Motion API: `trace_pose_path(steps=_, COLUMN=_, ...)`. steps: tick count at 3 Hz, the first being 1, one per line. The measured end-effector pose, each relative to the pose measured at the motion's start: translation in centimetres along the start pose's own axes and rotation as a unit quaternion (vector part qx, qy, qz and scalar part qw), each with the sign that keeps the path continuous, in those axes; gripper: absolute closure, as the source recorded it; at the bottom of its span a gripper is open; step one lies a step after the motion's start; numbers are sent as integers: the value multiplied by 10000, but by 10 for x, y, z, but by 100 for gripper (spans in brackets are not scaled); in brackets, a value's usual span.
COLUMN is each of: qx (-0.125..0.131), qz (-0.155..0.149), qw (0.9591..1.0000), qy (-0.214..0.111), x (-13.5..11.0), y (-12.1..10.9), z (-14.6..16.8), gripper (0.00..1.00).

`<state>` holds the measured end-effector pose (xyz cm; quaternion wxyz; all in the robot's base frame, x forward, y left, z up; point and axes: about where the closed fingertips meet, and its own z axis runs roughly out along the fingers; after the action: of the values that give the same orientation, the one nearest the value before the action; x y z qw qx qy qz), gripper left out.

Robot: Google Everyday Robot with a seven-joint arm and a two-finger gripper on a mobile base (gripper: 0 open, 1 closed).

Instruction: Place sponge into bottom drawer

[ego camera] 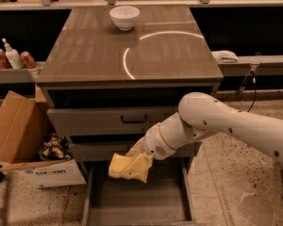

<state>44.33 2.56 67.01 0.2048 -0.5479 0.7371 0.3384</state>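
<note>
The pale yellow sponge (127, 167) is held in my gripper (134, 161) at the end of the white arm (217, 126). The gripper is shut on the sponge and hangs just above the rear part of the open bottom drawer (137, 201). The drawer is pulled out toward the camera, a grey-brown tray with a flat bare floor and thin side walls. The sponge sits in front of the lower drawer front, over the drawer's left-centre.
The cabinet top (127, 46) carries a white bowl (124, 17) at the back. An upper drawer with a black handle (134, 120) is closed. An open cardboard box (23, 140) stands on the floor to the left. Bottles and cans (12, 56) sit on a left shelf.
</note>
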Motion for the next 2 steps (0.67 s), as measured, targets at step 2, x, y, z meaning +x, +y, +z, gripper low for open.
trace_pose_path(steps=2, qx=413, qz=837, qw=9954, qy=225, x=108, y=-24, z=39, gripper=100)
